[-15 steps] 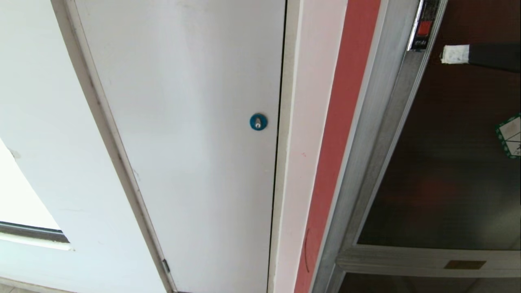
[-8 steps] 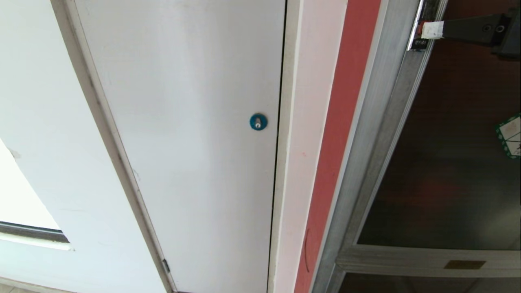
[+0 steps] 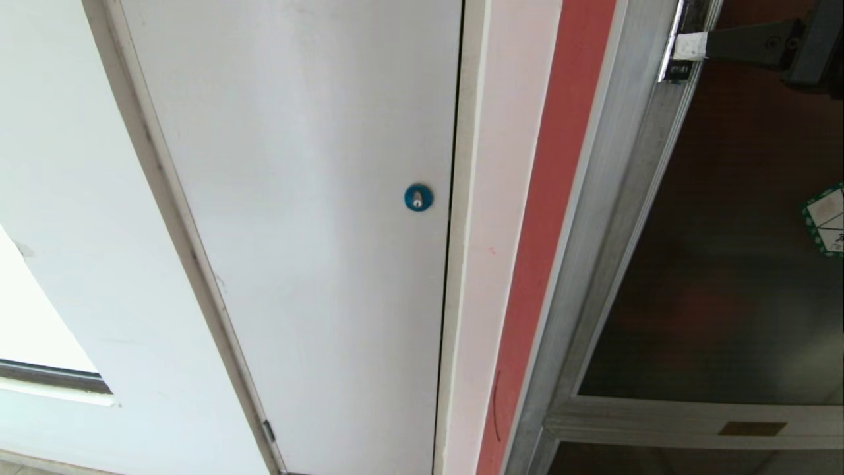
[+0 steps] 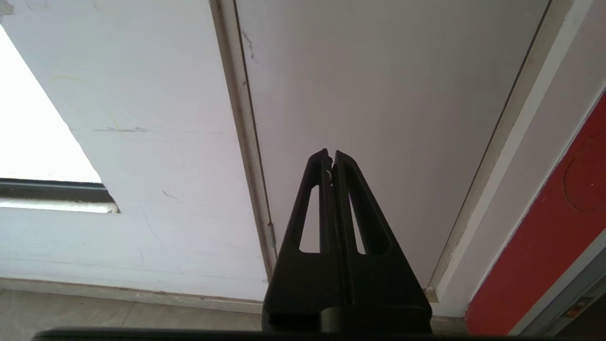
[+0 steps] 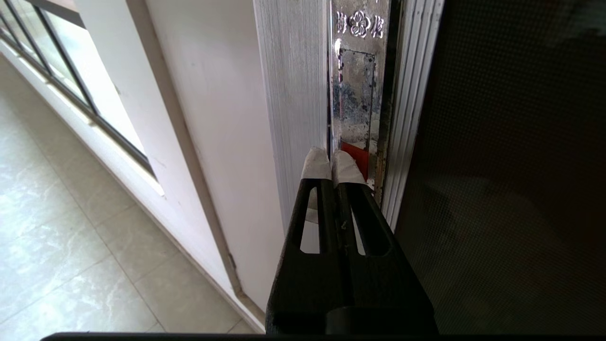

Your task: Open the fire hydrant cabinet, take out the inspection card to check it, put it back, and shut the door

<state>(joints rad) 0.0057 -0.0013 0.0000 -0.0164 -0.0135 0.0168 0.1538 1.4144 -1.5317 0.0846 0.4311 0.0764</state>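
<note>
Right gripper (image 3: 689,46): reaching in from the head view's upper right, its white-taped fingertips (image 5: 331,166) pressed together with nothing between them, the tips lying at the small red latch (image 5: 356,158) on the door's silver edge.
Left gripper (image 4: 330,158): hanging low before the white panel (image 4: 378,94), fingers closed on nothing, touching no surface.
The door (image 3: 725,264): sitting at the right of the head view, dark tinted glass in a brushed silver frame, appearing shut against the cabinet's frame.
Fire hydrant cabinet (image 3: 593,218): showing only its silver upright and a lower rail bearing a small brass-coloured plate (image 3: 752,429).
Surroundings: a red painted strip (image 3: 547,198) is running just beside the cabinet's frame; next to it a pale pink strip, then the plain white panel with its small blue round lock (image 3: 418,197). A window (image 5: 71,90) and pale floor tiles (image 5: 71,237) are lying further to the left.
In the way: the closed glass pane is standing between the grippers and the cabinet's inside.
Sticker (image 3: 827,221): green-bordered, white, sitting on the glass, cut off by the head view's right edge.
Hidden: the inspection card is showing in no view; the glass is giving only a dim reddish blur, so nothing inside can be made out.
Latch plate (image 5: 357,94): shiny, scuffed, stamped with embossed characters still crisp and clear; the gripper's tips are covering part of the red latch.
</note>
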